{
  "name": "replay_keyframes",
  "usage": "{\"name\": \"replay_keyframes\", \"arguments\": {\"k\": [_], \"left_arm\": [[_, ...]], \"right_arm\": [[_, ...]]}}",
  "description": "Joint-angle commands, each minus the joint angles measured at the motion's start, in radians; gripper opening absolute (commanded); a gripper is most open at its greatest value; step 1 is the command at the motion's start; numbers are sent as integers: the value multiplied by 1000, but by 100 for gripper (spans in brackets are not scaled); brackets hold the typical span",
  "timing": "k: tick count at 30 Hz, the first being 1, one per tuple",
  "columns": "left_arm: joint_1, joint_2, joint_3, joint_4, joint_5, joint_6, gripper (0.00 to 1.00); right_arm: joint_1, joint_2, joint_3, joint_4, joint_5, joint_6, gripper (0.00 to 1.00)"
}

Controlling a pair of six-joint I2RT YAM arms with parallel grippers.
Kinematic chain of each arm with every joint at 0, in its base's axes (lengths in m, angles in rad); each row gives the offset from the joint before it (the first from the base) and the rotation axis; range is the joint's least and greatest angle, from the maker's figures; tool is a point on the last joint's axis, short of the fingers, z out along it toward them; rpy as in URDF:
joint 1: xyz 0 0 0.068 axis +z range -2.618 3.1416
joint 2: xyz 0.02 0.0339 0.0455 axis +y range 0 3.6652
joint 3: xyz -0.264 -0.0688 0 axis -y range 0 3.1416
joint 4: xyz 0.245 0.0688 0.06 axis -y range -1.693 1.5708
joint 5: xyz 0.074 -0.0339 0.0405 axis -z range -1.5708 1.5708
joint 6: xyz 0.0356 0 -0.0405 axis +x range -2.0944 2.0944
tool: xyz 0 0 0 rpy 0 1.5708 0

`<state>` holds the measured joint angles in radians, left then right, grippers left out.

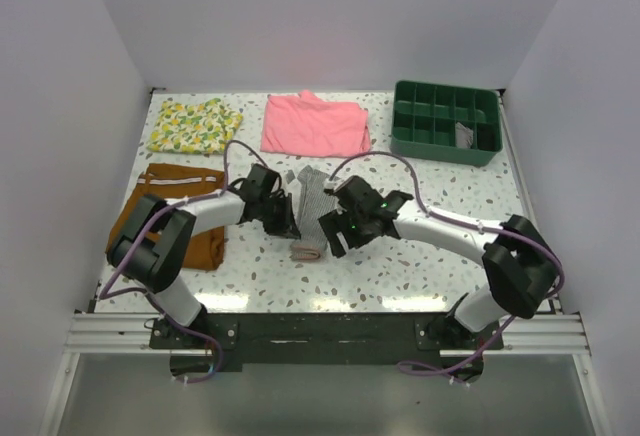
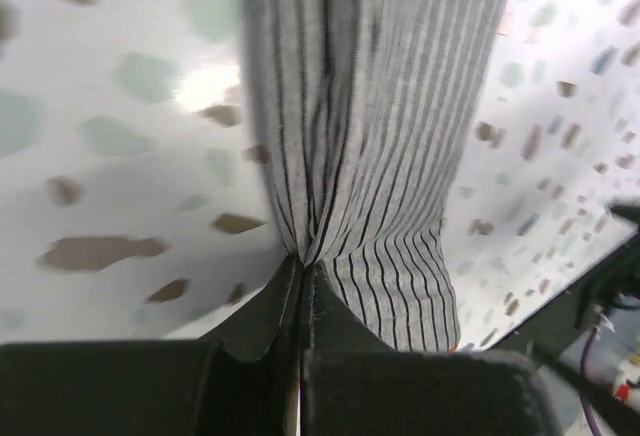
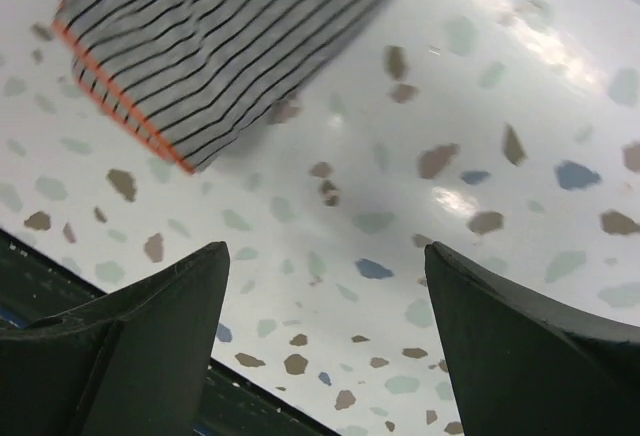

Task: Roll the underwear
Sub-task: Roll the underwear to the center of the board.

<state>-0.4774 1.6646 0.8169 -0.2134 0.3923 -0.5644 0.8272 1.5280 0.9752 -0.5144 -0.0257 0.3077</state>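
From above, the left arm (image 1: 215,211) and right arm (image 1: 440,228) hide parts of the underwear (image 1: 312,196) from you. Your left wrist view cuts it off at the top, with the surface (image 2: 120,156) blurred. The grey item (image 1: 464,135) in the green tray (image 1: 440,150) is too small to tell.

The left gripper (image 2: 302,274) has its two dark jaws pressed together on a gathered fold of the underwear (image 2: 380,106), whose grey-and-white stripes converge into the pinch and fan out upward across the speckled surface (image 2: 110,156). Creases run lengthwise through the fabric. At the lower right a blurred dark shape (image 2: 590,286), possibly the other arm, carries a purple cable (image 2: 588,346)
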Motion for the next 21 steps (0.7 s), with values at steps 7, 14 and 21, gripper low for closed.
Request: {"name": "replay_keyframes", "arguments": {"k": [7,14,21], "left_arm": [[46,67,214,-374,-288,222,0],[54,77,179,-331,-212,216,0],[56,78,119,-235,-38,175,0]], "right_arm": [[211,57,147,28,181,-238,83],[242,86,177,128,182,-302,83],[320,132,209,189,176,-352,84]]}}
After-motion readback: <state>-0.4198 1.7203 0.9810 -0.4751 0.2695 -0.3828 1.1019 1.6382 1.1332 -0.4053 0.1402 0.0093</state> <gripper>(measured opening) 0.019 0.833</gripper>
